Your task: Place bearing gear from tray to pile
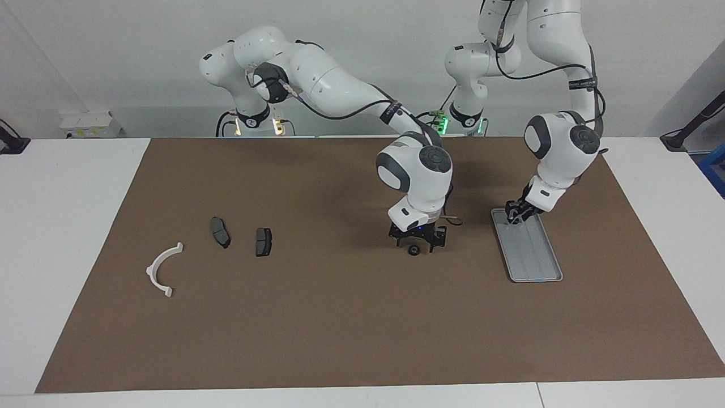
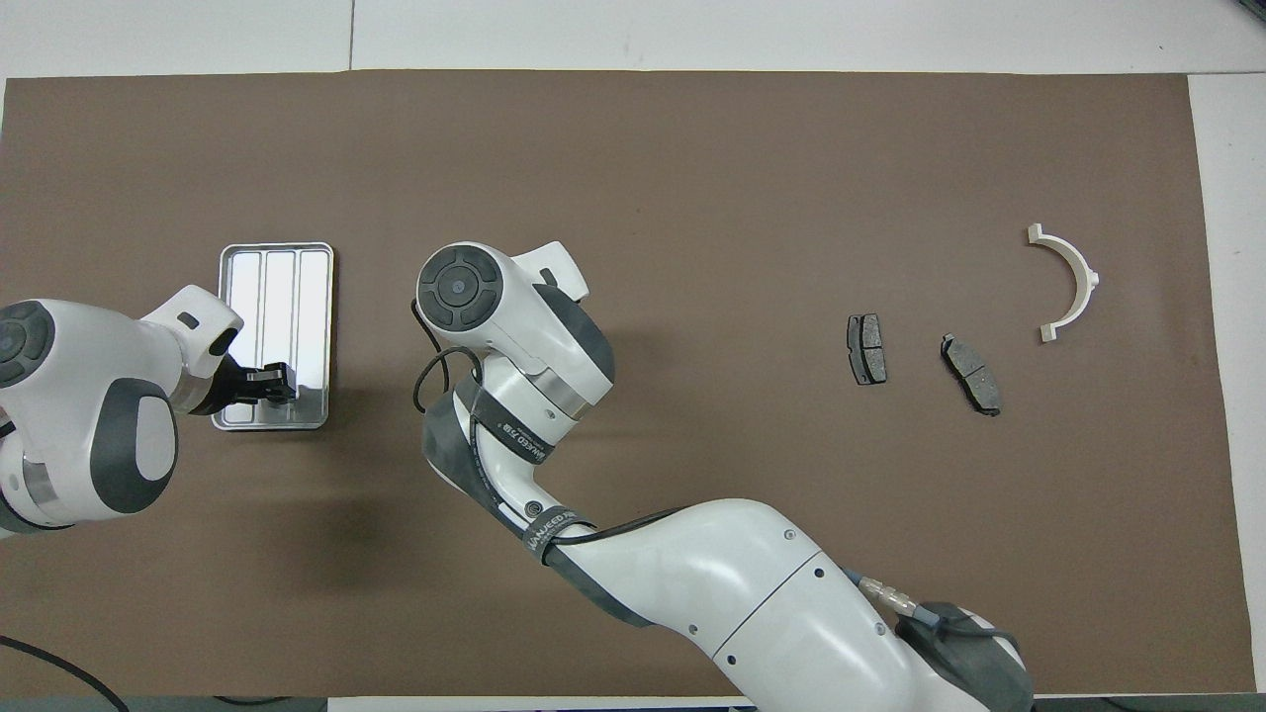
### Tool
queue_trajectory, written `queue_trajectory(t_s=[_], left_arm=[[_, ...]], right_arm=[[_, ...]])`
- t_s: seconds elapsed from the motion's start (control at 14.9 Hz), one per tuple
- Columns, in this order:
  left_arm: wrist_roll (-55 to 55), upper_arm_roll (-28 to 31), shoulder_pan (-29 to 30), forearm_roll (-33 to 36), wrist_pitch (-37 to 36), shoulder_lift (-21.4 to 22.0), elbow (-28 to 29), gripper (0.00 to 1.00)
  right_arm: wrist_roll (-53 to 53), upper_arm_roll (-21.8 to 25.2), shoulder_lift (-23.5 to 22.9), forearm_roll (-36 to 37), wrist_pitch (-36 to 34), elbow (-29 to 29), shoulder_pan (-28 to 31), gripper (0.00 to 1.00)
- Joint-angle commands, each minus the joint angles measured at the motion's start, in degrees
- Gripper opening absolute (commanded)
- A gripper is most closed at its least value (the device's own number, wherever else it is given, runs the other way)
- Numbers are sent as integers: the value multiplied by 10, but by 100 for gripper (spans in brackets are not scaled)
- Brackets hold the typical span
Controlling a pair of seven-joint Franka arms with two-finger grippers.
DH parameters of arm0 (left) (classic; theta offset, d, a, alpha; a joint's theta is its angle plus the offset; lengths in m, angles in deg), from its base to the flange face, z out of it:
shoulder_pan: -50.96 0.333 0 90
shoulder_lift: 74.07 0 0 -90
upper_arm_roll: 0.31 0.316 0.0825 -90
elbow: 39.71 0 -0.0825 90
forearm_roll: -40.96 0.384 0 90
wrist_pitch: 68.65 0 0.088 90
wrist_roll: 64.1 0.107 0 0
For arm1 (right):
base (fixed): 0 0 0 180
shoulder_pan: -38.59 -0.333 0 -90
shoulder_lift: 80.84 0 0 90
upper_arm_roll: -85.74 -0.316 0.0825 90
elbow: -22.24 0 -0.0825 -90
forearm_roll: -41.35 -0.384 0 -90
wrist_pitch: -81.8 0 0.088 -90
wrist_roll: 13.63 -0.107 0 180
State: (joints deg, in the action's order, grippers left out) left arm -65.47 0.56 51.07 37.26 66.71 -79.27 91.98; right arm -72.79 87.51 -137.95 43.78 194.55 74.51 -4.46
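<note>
The bearing gear (image 1: 414,250), a small black ring, lies on the brown mat between the tray (image 1: 532,255) and the pile. My right gripper (image 1: 417,243) stands open and low over the gear, a finger on each side of it. The overhead view hides both under the right arm's wrist. My left gripper (image 1: 515,217) is down at the end of the tray (image 2: 277,287) nearer to the robots. The pile lies toward the right arm's end: a white curved bracket (image 1: 163,268) and two dark pads (image 1: 220,232) (image 1: 263,241).
The brown mat (image 1: 340,328) covers most of the white table. The tray holds no loose parts that I can see. The right arm stretches low across the middle of the mat, from its base to the gear.
</note>
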Motion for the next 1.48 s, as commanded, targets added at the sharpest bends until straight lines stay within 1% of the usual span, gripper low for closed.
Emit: queue_trajectory(t_s=[0.0, 0.13, 0.27, 0.34, 0.4, 0.54, 0.67, 0.81, 0.94, 1.01, 1.14, 1.28, 1.41], left_arm=[[-14, 5, -14, 1, 18, 3, 13, 47], [-14, 5, -14, 1, 24, 0, 17, 46], [-14, 5, -14, 1, 27, 0, 18, 36], [-13, 5, -14, 1, 27, 0, 18, 31], [-13, 5, -14, 1, 27, 0, 18, 26], [-13, 5, -13, 1, 23, 0, 16, 10], [-12, 6, -10, 1, 7, -1, 2, 5], [-13, 6, -6, 1, -44, 3, -34, 5], [-14, 6, -4, 0, -104, 0, -83, 5], [-18, 6, -4, -1, -114, 1, -94, 5], [-34, 5, -5, -1, -119, -1, -107, 5], [-71, 3, -18, -1, -132, -5, -128, 5], [-131, 4, -58, -1, -160, -23, -171, 5]], right_arm=[[-12, -2, -15, 10, 7, -16, 2, 94], [-12, -3, -16, 9, 6, -16, 2, 87], [-12, -3, -16, 9, 2, -16, 3, 78], [-11, -4, -16, 9, 1, -16, 4, 72], [-11, -5, -16, 8, 0, -16, 4, 64], [-11, -5, -16, 6, 0, -17, 6, 40], [-11, -5, -16, 6, 2, -17, 6, 22], [-11, -5, -16, 6, 4, -16, 6, 0], [-11, -4, -16, 6, 2, -16, 6, 0], [-10, -4, -14, 7, -4, -17, 7, 0], [0, -4, -5, 6, -47, -20, 20, 0], [60, -9, 46, 0, -119, -20, 51, 0], [137, -38, 94, -4, -182, -20, 111, 0]])
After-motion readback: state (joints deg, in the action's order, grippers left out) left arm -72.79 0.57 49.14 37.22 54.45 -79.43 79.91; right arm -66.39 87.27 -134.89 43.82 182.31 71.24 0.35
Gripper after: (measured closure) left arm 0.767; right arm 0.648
